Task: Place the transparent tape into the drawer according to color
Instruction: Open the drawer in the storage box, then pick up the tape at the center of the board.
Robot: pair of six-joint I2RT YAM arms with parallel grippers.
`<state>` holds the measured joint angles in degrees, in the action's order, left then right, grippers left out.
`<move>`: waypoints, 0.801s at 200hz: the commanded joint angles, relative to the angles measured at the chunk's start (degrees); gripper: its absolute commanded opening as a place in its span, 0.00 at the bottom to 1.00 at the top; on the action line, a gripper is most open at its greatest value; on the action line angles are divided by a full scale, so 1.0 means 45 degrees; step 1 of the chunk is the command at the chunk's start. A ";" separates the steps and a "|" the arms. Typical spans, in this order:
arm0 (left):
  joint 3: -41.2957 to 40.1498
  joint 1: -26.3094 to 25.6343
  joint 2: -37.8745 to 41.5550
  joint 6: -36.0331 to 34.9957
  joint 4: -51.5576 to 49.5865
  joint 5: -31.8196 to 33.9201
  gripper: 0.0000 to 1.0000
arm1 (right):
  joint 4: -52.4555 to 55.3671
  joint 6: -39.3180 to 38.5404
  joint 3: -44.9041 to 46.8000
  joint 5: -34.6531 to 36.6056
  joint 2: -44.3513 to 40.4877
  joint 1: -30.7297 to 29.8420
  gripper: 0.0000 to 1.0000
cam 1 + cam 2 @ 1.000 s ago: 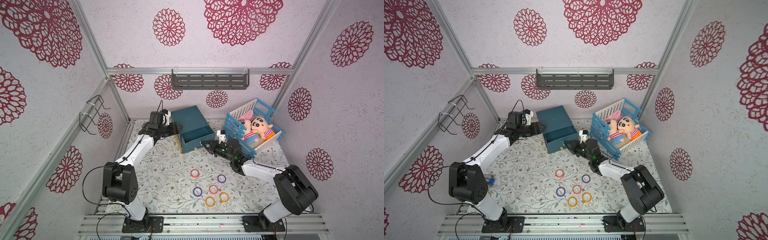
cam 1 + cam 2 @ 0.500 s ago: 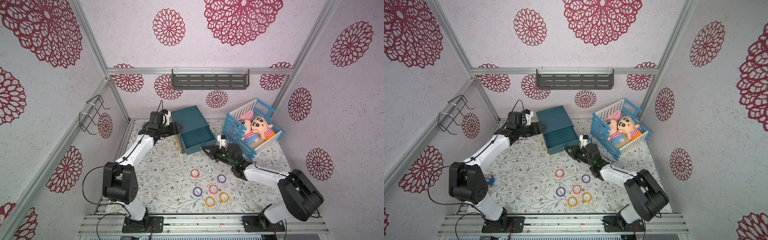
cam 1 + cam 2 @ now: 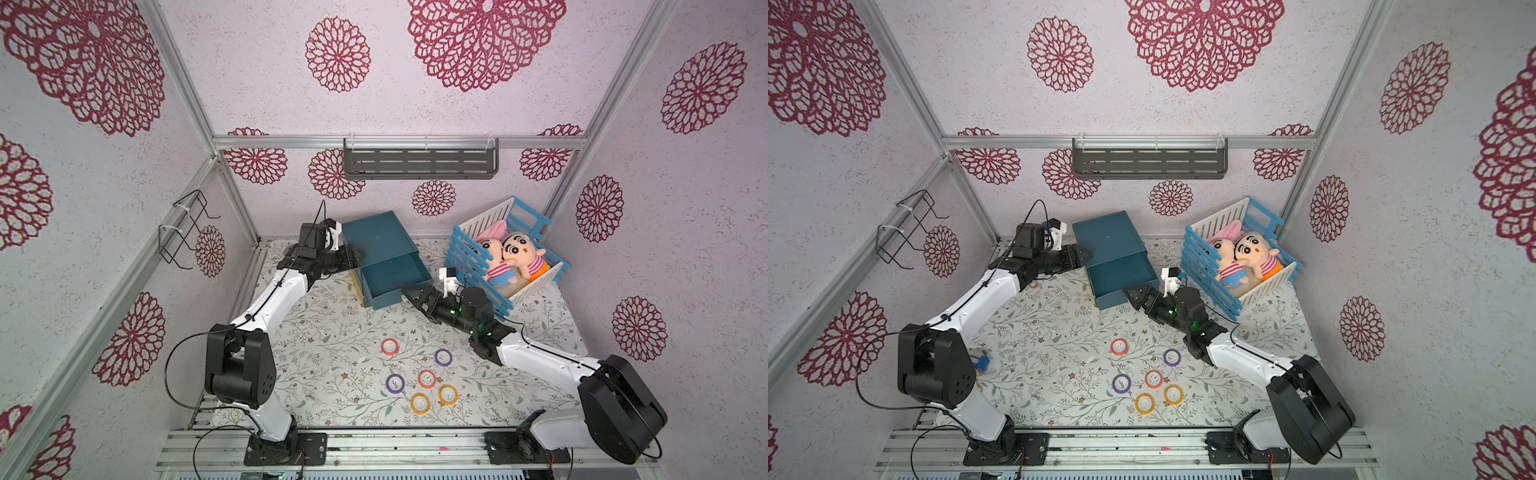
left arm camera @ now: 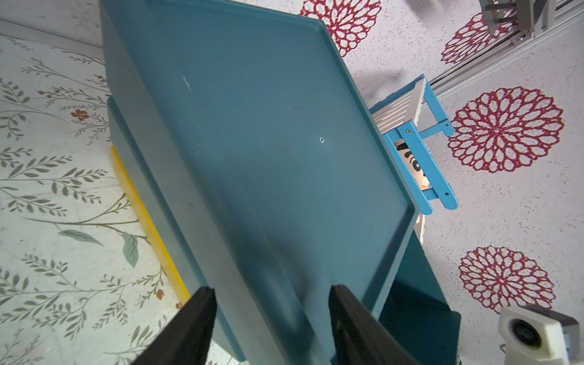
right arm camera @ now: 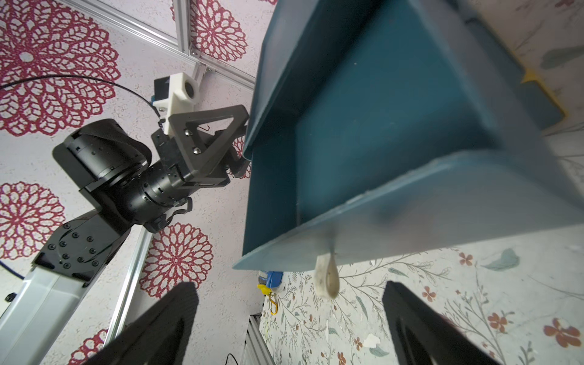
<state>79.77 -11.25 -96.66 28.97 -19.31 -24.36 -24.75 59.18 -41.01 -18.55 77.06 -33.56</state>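
Right tool [image 5: 289, 286] wide-open, empty; left tool [image 4: 271, 294] clamps cabinet [image 4: 252, 126].

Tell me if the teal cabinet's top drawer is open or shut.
Open: the teal drawer juts out of the teal cabinet, its empty inside showing in both top views.

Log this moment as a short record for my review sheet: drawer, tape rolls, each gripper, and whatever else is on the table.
drawer: drawer of the teal cabinet stands pulled out; nothing visible inside
tape rolls: all six lie on the table; red rolls and, purple rolls and, yellow-orange rolls and
right gripper: open, in front of the drawer's pull loop, not touching it
left gripper: jaws straddle the cabinet's top edge; clamping unclear
other: blue-and-white crate holding two plush dolls
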 commanded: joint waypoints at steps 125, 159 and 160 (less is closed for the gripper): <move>-0.2482 0.0065 0.3433 0.0603 0.0127 0.0658 0.97 | 1.2027 -0.7870 -0.2208 0.2788 -0.2110 0.0242 0.99; -0.4067 0.0038 0.4619 0.0703 -0.0123 0.1260 0.97 | 1.3340 -0.8440 -0.2375 0.3804 -0.1355 0.0375 0.99; -0.4109 0.0038 0.4661 0.0697 -0.0142 0.1266 0.97 | 1.3375 -0.8442 -0.2372 0.3806 -0.1320 0.0372 0.99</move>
<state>65.36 -11.25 -79.09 31.66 -18.92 -21.17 28.71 25.76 -49.65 -6.63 69.08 -32.42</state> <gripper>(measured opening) 0.973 0.990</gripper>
